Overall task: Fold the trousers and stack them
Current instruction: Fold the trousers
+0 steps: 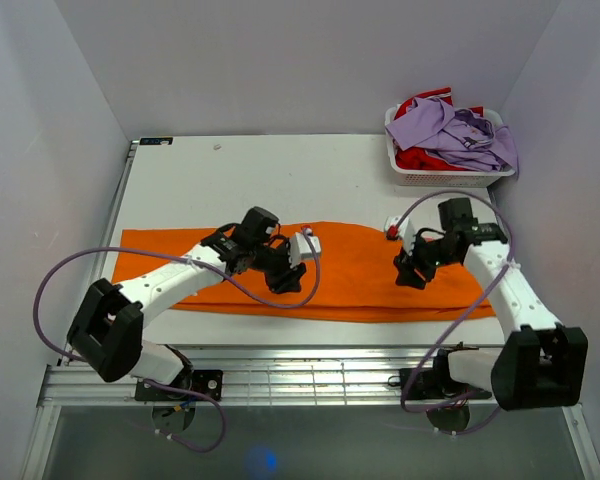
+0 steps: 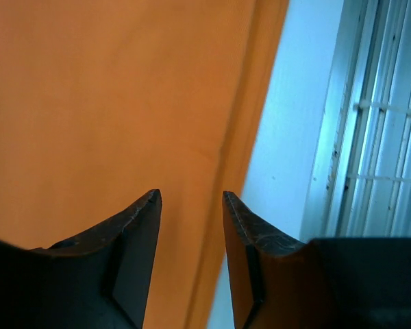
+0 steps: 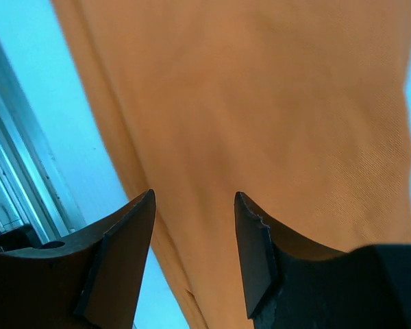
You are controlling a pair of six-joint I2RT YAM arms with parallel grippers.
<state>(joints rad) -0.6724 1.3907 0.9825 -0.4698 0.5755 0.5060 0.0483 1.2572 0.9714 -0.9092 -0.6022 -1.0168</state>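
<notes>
Orange trousers [image 1: 350, 262] lay flat in a long strip across the middle of your top view. Your left gripper [image 1: 285, 284] hung over their lower edge near centre, jaws spread, nothing between them. Your right gripper [image 1: 412, 278] hung over the right end, also spread and empty.

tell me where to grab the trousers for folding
Probably the near long edge of the trousers, from above, one gripper toward each end. They lie flat at full length and that edge meets bare table, so a finger could slip under. The left gripper and right gripper hang over it, open.
</notes>
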